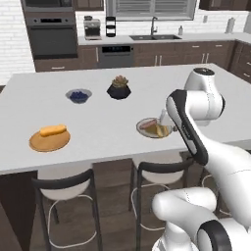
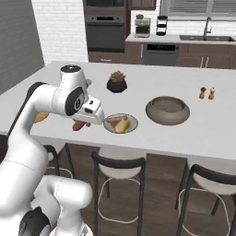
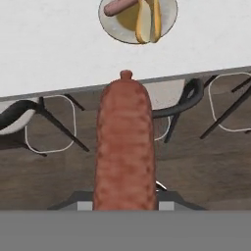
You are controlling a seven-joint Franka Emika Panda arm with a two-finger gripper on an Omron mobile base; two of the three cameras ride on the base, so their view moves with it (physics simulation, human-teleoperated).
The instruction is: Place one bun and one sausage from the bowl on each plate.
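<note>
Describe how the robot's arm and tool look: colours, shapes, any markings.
The arm is glossy white, built of thick rounded segments with bulbous joints, separated by dark grey or black rings and caps. No loose cables or readable markings show. The tool is a boxy white hand; its fingers are too hidden to describe.

Bare counter between plates; plant pot stands behind.

A small grey bowl of blue berries is sitting left of centre, beside a black plant pot; salt and pepper shakers are standing at right.
</note>
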